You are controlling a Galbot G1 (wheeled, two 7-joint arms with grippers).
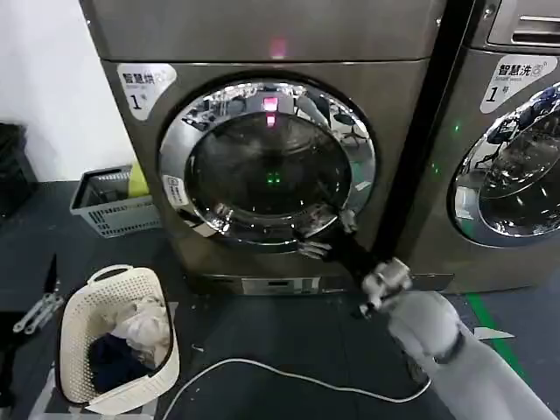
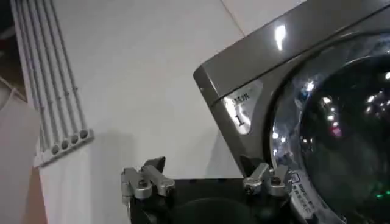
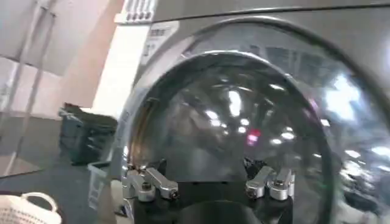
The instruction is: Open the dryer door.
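My head cam looks forward and down from a bit back, taking in the whole dryer door [image 1: 267, 162] and the floor. Right wrist cam sits right up against that door [image 3: 244, 128], facing its glass. Left wrist cam looks from off to the side at the door's [image 2: 341, 122] edge and the wall.

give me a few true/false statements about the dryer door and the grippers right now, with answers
1. The dryer door is shut against the machine. True.
2. The right gripper is at the lower right of the door's chrome ring. True.
3. The right gripper is shut. False: its fingers stand apart, open.
4. The white laundry basket is empty. False: it holds clothes.
5. The left gripper is clamped on the door. False: it is open, off the door.
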